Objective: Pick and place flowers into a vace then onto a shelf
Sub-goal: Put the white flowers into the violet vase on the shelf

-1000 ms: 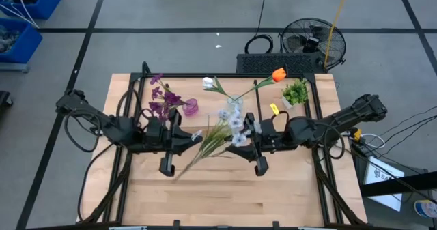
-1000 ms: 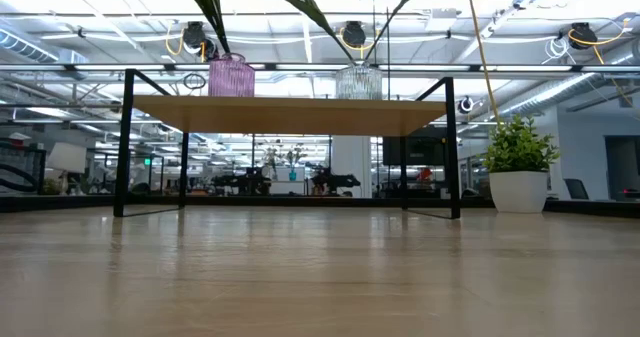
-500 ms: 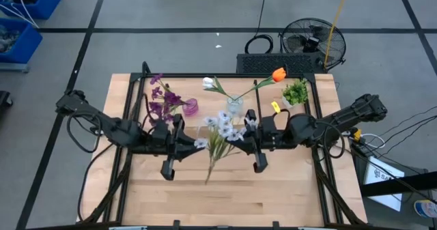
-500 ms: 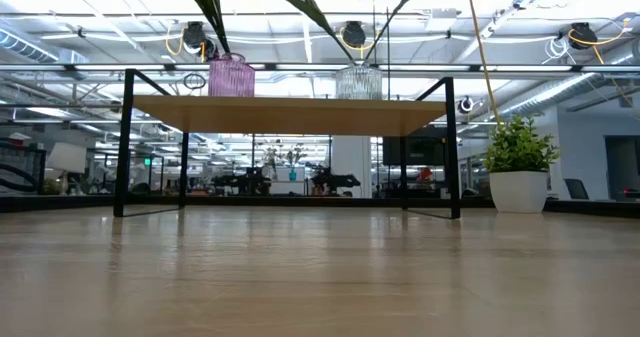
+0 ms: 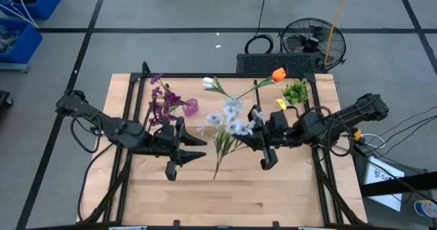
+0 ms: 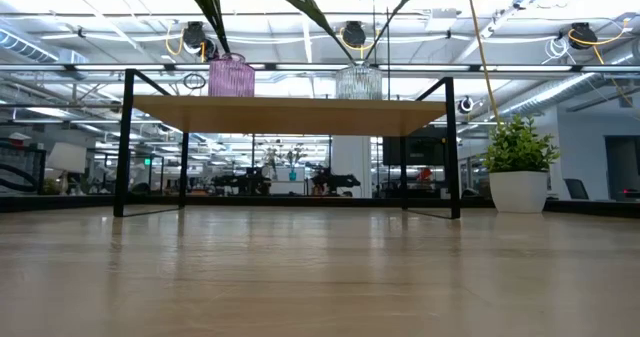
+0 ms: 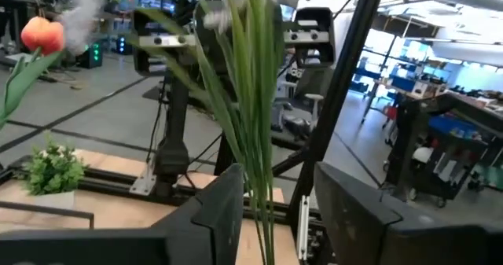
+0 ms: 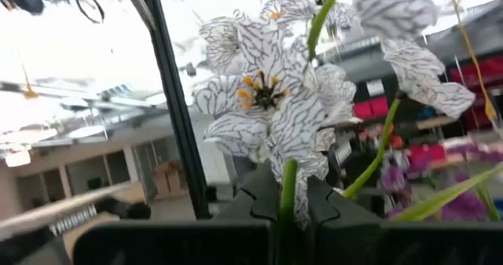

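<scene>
The pale spray [image 5: 227, 130], white veined petals with orange centres on green stems, is held above the worktop [image 5: 225, 203] centre by the right gripper [image 5: 251, 136], clenched on its stem. Its long axis runs from blossoms at 1 o'clock to stem ends at 7 o'clock. The left gripper [image 5: 194, 148] is seen released beside the stems.

Shelf [image 6: 290, 114] on table [image 6: 320, 277] carries two vases [image 6: 231, 77].
</scene>
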Controlling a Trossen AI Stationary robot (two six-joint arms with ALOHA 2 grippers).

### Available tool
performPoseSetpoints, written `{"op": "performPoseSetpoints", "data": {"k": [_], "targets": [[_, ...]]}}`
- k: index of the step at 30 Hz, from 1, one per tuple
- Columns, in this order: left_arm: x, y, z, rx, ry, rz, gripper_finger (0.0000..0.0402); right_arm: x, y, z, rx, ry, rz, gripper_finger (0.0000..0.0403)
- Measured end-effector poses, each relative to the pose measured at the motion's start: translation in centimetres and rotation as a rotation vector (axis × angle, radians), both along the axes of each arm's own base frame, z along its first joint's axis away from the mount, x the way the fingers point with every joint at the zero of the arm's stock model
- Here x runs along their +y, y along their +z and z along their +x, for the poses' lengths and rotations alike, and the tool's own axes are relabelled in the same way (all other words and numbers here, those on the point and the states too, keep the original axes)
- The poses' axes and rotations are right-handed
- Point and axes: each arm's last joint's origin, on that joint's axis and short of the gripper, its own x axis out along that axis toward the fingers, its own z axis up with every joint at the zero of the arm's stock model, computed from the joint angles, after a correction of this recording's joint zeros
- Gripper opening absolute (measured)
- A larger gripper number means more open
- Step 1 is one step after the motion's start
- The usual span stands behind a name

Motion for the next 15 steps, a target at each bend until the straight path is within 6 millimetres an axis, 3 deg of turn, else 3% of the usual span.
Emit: {"op": "performPoseSetpoints", "data": {"k": [15], "targets": [[1.8,0.1,1.6,-0.049,0.016,-0.015,0.0177,-1.7,0.2,1.3,-0.123,-0.016,-0.025,0.0]]}}
